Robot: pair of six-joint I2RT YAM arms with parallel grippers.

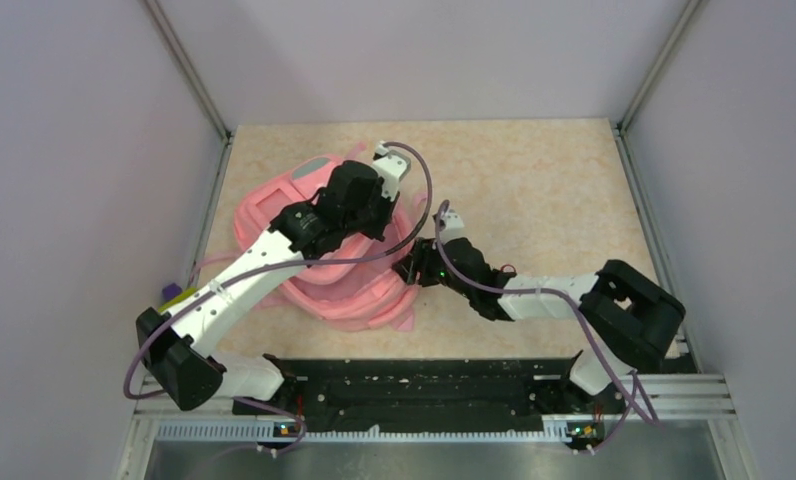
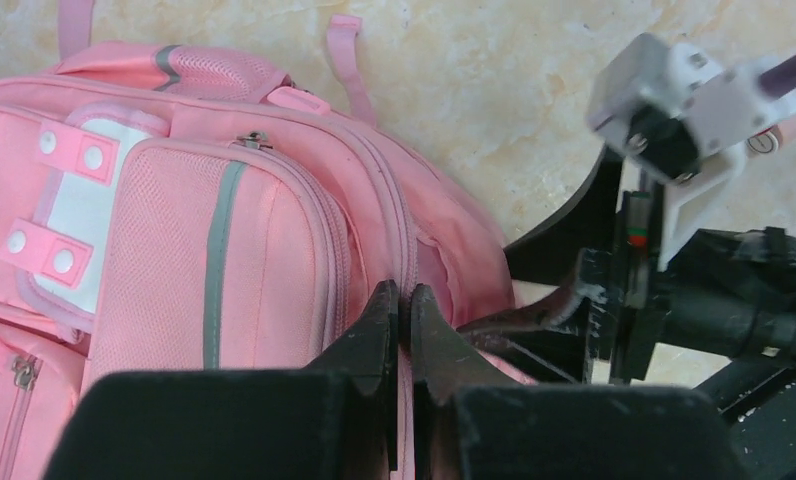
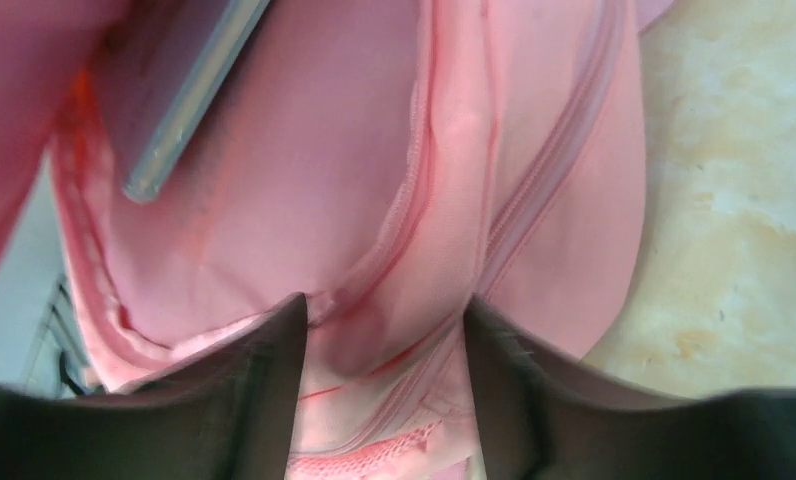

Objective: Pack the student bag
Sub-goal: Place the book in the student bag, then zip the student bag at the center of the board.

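Pink fabric fills the left-middle of the beige table. The student bag lies flat there with its front pockets up and its opening on the right side, I'd guess so that both arms can get at it. The left arm reaches across the bag from the near left. The left jaws are pressed together right at the zip line along the bag's right edge. Whether they nip a bit of cloth or a zip pull I cannot tell, but it looks meant to pin that side. The right arm comes in low from the right. The right jaws stand apart astride a raised fold of the rim, not clamped on it, probably to spread the mouth. Inside the opening a flat grey slab shows, perhaps a book or tablet. The bag itself is soft and slumped, with grey-green stripes, mesh panels and a white patch crossed by pink snap tabs.
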